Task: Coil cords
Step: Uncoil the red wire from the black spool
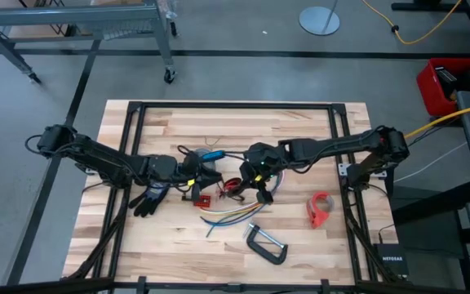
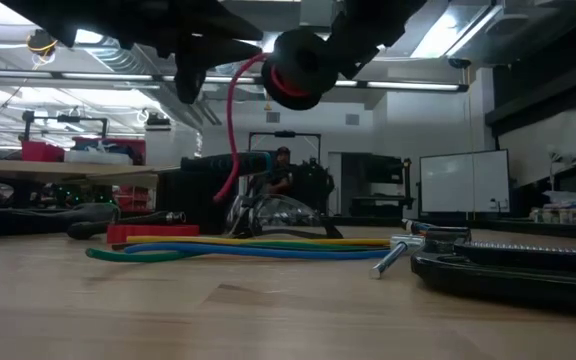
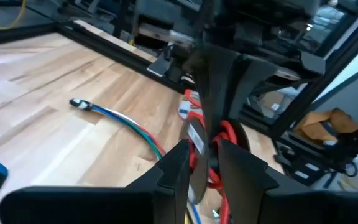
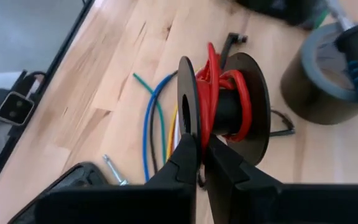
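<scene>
You were mid-winding: your right gripper (image 4: pixel 201 158) pinched the black spool's flange (image 4: pixel 188 93), red cord (image 4: pixel 229 93) on it, above the coloured strands (image 1: pixel 231 216); left gripper (image 3: pixel 201 165) was part open near the loose red cord. Next needed steady tension.

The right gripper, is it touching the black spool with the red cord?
Touching. In the right wrist view the right gripper has its fingers pinched on one black flange of the spool, with red cord wound on its core.
</scene>
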